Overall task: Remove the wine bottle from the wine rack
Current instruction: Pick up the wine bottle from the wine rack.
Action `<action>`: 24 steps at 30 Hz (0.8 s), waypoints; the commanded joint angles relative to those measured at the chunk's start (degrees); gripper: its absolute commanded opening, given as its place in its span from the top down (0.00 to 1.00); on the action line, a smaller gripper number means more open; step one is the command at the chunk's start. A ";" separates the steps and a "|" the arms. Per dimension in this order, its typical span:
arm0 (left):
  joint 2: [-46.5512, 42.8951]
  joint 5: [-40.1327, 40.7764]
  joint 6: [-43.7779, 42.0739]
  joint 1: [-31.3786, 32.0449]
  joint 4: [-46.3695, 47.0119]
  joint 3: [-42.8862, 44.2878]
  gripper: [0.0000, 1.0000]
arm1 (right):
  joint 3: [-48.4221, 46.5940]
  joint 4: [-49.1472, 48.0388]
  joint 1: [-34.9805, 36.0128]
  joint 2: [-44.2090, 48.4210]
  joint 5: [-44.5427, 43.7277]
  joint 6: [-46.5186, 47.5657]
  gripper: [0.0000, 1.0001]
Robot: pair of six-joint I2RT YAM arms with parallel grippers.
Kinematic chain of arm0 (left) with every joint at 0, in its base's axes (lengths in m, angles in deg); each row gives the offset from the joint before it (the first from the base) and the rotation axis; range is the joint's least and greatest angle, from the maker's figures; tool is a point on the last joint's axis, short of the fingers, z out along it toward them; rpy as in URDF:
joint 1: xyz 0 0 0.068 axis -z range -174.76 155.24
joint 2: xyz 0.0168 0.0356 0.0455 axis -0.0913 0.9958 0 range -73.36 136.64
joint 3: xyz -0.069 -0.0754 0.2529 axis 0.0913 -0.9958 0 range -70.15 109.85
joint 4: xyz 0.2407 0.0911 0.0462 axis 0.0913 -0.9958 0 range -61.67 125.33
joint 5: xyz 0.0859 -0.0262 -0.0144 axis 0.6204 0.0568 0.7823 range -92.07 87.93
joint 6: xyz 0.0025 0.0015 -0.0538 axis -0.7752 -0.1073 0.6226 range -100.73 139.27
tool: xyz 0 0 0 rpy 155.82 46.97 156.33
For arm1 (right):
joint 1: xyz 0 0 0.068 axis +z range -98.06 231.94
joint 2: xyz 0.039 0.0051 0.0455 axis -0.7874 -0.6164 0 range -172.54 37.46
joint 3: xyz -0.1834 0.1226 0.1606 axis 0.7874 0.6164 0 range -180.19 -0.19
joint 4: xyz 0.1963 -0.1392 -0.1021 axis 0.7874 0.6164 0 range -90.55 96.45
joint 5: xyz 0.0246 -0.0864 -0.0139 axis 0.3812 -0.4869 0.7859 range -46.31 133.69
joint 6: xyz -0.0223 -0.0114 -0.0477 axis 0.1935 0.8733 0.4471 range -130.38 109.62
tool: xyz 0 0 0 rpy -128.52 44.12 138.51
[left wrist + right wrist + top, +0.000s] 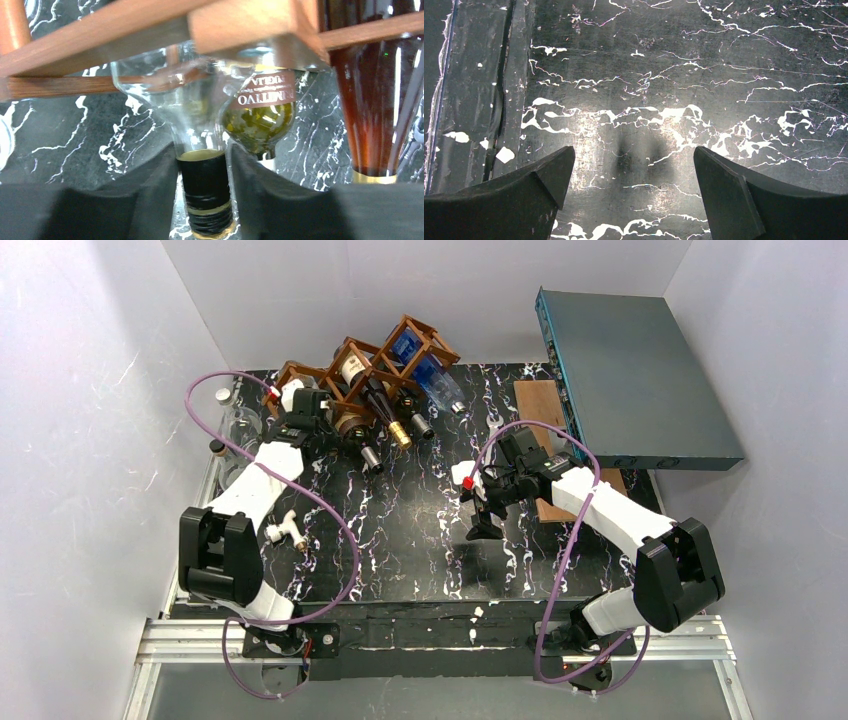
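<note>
the left gripper (204, 172) is pinching the black-capped neck of the clear wine bottle (180, 110), which lies in a cell of the wine rack (240, 25). pull straight back along the cell, keeping the bottle level, so its shoulder clears the slats and the amber bottle (375, 100) beside it. the right gripper (634, 155) hangs spread, well apart from the rack.

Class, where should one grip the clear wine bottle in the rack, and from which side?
Its black-capped neck, from the near side: it juts out of the wine rack, whose slats cage the body. The left hand is shut there.
</note>
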 commanded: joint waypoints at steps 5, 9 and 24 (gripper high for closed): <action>-5.54 1.83 1.86 3.55 -0.12 -3.36 0.98 | 0.46 0.48 -0.35 0.40 0.56 1.16 0.02; -7.16 3.70 3.34 6.05 -0.12 -4.65 0.99 | 0.41 0.59 -0.35 0.44 0.52 1.23 0.01; -8.46 6.09 5.69 8.22 0.25 -7.38 0.84 | 0.44 0.67 -0.35 0.84 0.38 1.38 0.00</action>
